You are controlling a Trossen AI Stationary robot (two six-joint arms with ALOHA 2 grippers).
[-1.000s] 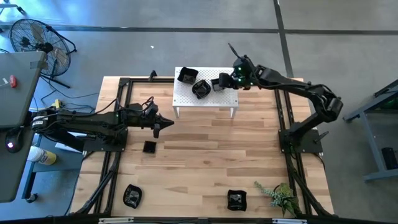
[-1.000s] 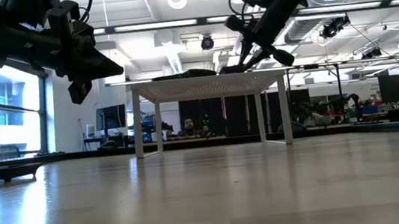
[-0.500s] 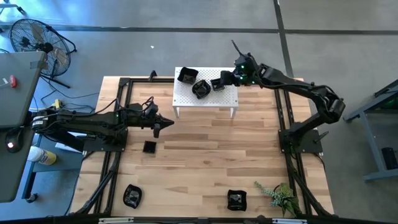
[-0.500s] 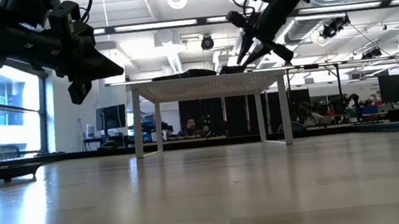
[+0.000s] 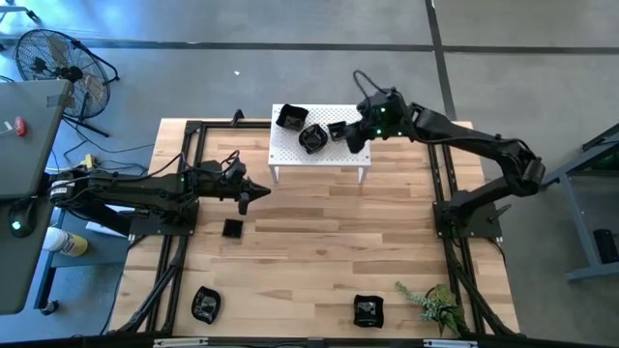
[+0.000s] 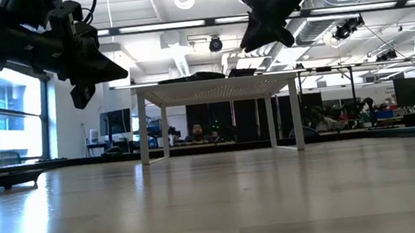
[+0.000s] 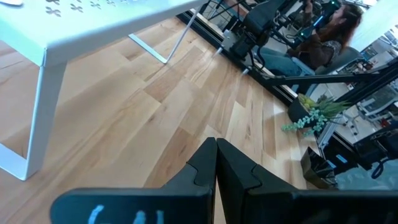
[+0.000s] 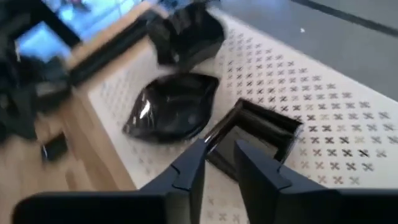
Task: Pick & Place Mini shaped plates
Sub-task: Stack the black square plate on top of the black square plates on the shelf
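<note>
Three mini shaped plates sit on the white perforated stand (image 5: 319,147): a square plate (image 5: 289,119) at its far left, a wavy-edged plate (image 5: 311,138) in the middle, and a small square plate (image 5: 337,130) just beside the right gripper (image 5: 350,138), whose fingers (image 8: 186,168) are parted, holding nothing. Three more plates (image 5: 232,228) (image 5: 205,304) (image 5: 368,310) lie on the tabletop (image 5: 319,242). The left gripper (image 5: 261,193) hangs above the tabletop, fingers clenched, empty.

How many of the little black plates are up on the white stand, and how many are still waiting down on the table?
Done: three black plates sit on the white stand, the newest a square plate. Right now the right claw is open above the stand, holding nothing. The left claw waits shut. Left: three plates on the wooden table.
</note>
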